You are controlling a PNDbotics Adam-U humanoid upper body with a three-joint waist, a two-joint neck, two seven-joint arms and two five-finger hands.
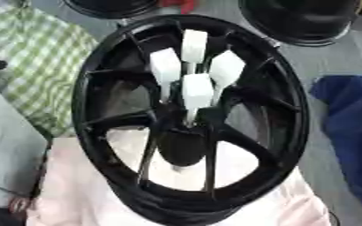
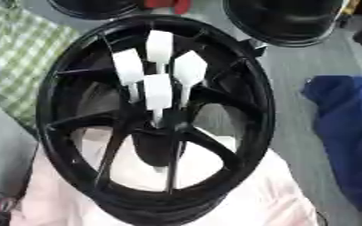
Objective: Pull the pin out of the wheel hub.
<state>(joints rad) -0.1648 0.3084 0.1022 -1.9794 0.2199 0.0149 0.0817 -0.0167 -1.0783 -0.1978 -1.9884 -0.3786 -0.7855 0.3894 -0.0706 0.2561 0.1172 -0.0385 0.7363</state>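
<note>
Four white pins with broad block-shaped heads and thin stems stand in the centre of the black spoked alloy wheel hub (image 1: 190, 119), which rests on a pale pink cloth (image 1: 76, 185). Nearest pin (image 1: 196, 92): head just above the hub's dark central boss, stem running down and toward the viewer into it. Left pin (image 1: 165, 67), far pin (image 1: 193, 44) and right pin (image 1: 227, 67) fan out behind it, heads apart, stems converging on the same centre. Each long axis therefore points up and slightly away from the boss; a pull would probably have to follow that line, out of the wheel's open face. Neither robot hand shows in either view, so finger state and which arm is nearer cannot be told. The near pin's head looks the most exposed for a grasp from the near side. A green checked cloth (image 1: 37, 57) lies to the left, a blue cloth (image 1: 350, 123) to the right, other dark rims (image 1: 300, 20) at the far edge.
</note>
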